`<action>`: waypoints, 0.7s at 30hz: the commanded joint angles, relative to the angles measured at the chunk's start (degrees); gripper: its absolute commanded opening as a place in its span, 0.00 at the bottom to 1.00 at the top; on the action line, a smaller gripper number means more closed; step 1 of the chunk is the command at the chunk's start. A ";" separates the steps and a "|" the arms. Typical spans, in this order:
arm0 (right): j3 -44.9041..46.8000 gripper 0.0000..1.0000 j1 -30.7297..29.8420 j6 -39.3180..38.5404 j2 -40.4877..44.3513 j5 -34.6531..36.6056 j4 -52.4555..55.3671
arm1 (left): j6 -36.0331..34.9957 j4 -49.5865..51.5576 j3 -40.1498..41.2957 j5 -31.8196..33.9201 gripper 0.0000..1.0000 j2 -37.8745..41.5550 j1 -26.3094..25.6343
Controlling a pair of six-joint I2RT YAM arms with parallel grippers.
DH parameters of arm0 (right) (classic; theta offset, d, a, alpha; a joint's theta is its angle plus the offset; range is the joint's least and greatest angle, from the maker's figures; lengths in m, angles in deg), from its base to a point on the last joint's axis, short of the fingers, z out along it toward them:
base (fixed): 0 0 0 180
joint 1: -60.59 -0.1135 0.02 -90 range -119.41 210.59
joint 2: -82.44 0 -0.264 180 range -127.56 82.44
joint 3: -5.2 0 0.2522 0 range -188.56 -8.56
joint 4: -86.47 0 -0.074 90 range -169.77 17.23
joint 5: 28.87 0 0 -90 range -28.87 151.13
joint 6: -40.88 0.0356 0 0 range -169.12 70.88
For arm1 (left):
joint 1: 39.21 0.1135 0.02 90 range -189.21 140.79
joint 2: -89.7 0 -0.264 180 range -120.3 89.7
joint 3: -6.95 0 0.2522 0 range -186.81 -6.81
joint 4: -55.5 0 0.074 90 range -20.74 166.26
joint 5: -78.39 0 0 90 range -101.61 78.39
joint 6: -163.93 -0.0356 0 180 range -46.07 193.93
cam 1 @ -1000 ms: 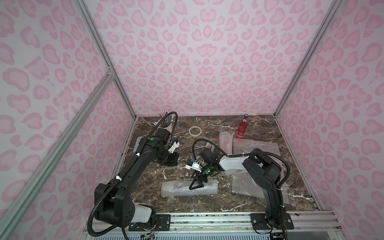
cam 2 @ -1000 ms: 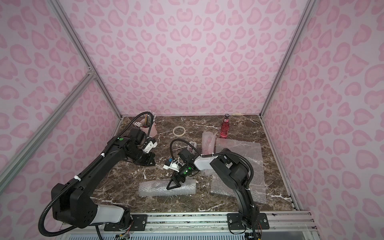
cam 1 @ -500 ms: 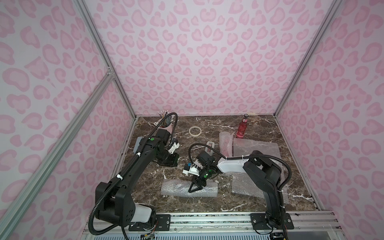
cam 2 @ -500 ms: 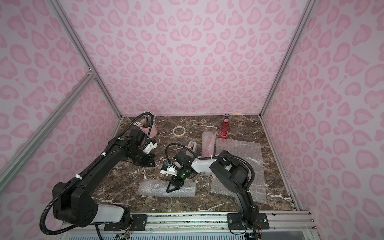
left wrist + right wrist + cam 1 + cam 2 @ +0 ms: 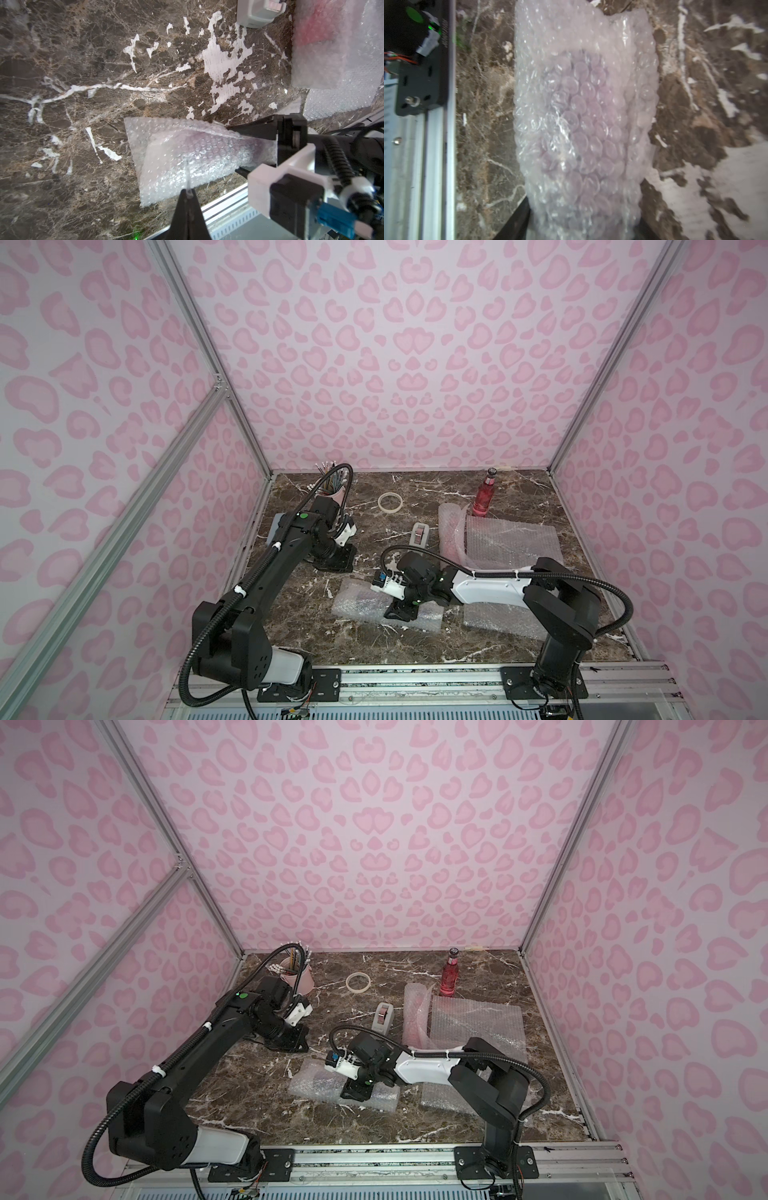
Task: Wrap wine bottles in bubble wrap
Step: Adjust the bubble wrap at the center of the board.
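Partway: my right end effector point(image 5: 399, 611) clamps a bubble-wrap roll point(image 5: 357, 603), my left end effector point(image 5: 186, 190) is pinched closed, and one pink-red bottle point(image 5: 482, 499) stands bare.

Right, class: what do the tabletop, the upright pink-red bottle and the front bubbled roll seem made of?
Tabletop: brown marble look, white veins, slight sheen; possibly a printed surface.
Pink-red bottle: probably glass, glossy, see-through.
Bubble wrap roll: soft translucent plastic film, air bubbles, creases.
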 commanded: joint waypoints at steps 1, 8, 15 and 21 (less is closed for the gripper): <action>2.45 0.33 -2.37 -3.70 2.04 10.86 -8.60 | 0.95 -0.12 -0.46 -2.72 0.03 -0.18 0.08; 8.29 0.30 -8.69 -9.56 4.28 25.99 -17.22 | 4.51 -3.87 2.00 -12.67 0.03 -0.91 0.12; 12.29 0.29 -14.10 -15.48 4.20 37.19 -24.84 | 9.31 -4.41 4.97 -13.49 0.02 -1.90 -1.22; 16.04 0.25 -18.05 -20.46 3.13 46.43 -33.39 | 17.26 -8.26 9.81 -14.44 0.02 0.84 -3.41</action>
